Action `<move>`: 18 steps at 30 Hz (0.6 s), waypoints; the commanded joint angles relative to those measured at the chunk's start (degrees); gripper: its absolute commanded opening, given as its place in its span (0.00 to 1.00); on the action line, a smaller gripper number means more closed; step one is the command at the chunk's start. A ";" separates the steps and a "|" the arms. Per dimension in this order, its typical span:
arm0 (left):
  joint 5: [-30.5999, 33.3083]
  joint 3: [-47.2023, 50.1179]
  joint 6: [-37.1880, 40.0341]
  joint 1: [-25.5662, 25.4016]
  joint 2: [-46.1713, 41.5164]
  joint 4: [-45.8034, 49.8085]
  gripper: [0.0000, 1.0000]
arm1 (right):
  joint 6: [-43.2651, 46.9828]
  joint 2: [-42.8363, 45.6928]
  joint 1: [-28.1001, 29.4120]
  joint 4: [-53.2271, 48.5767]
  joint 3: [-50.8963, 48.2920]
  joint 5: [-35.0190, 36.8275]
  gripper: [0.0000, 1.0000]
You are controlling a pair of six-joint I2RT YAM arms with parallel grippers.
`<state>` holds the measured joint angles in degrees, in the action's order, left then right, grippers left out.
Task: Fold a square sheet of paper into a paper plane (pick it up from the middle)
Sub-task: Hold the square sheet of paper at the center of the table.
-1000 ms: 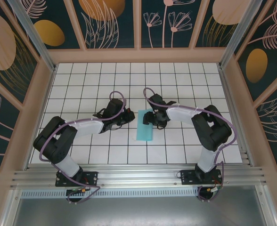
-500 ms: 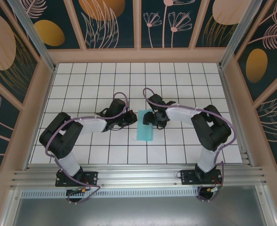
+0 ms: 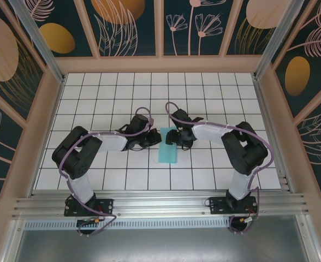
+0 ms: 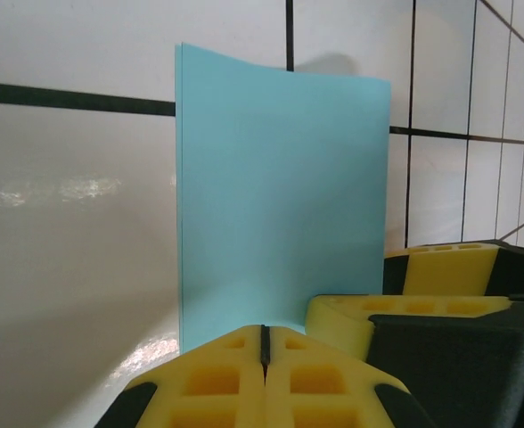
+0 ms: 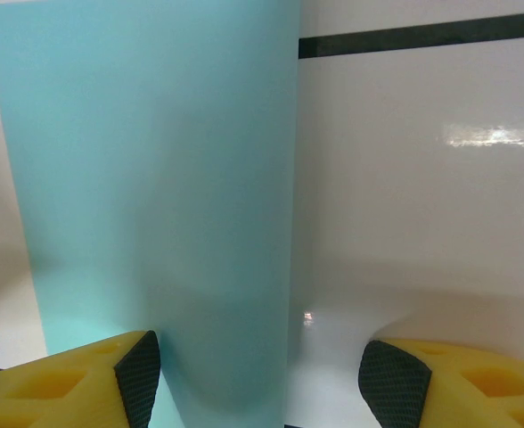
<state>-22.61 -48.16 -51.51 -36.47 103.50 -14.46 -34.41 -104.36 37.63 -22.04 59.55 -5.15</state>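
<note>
The square sheet of paper (image 3: 167,147) lies folded into a narrow turquoise rectangle on the white tiles at mid-table. My left gripper (image 3: 155,137) sits low at the sheet's left edge, and in the left wrist view its yellow pads (image 4: 226,374) are pressed together, the gripper (image 4: 264,343) shut just short of the paper (image 4: 280,205). My right gripper (image 3: 176,137) rests over the sheet's upper right part. In the right wrist view it (image 5: 255,383) stands open, one finger over the paper (image 5: 155,178) and the other over bare tile. The right gripper's fingers (image 4: 440,267) show beside the left one.
White tiled floor (image 3: 106,98) with dark grid lines stretches around the sheet. Wooden frame walls (image 3: 160,64) with patterned panels enclose it on three sides. The metal rail (image 3: 160,204) with both arm bases runs along the near edge.
My left arm has stretched rightward, bringing its gripper up to the paper's left edge. The right gripper and the paper have stayed where they were.
</note>
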 commanded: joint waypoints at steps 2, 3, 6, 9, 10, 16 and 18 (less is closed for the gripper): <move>-1.82 -1.89 0.95 -0.64 1.75 1.18 0.00 | 0.32 -10.62 0.25 0.26 -5.26 1.25 0.70; -1.77 -1.80 0.78 -0.73 1.70 0.86 0.00 | 0.31 -10.65 0.25 0.25 -5.26 1.28 0.70; -1.50 -1.32 0.35 -0.81 1.94 0.57 0.00 | 0.15 -10.63 0.34 0.33 -5.35 1.32 0.70; -0.85 -1.57 0.62 -0.89 2.38 1.84 0.00 | 0.14 -10.63 0.43 0.33 -5.41 1.37 0.70; -0.76 -1.76 0.70 -0.89 2.66 2.27 0.00 | 0.13 -10.70 0.48 0.24 -5.41 1.37 0.70; 0.11 -2.77 1.73 -1.39 4.32 5.03 0.00 | -0.04 -11.03 0.63 0.17 -5.13 1.44 0.70; 0.93 -2.64 1.76 -1.45 4.68 6.06 0.00 | -0.13 -10.83 0.68 0.07 -5.01 1.54 0.70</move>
<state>-23.16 -49.74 -51.11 -37.21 106.78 -11.73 -34.57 -104.42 38.04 -22.06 59.59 -4.34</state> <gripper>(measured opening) 0.069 0.699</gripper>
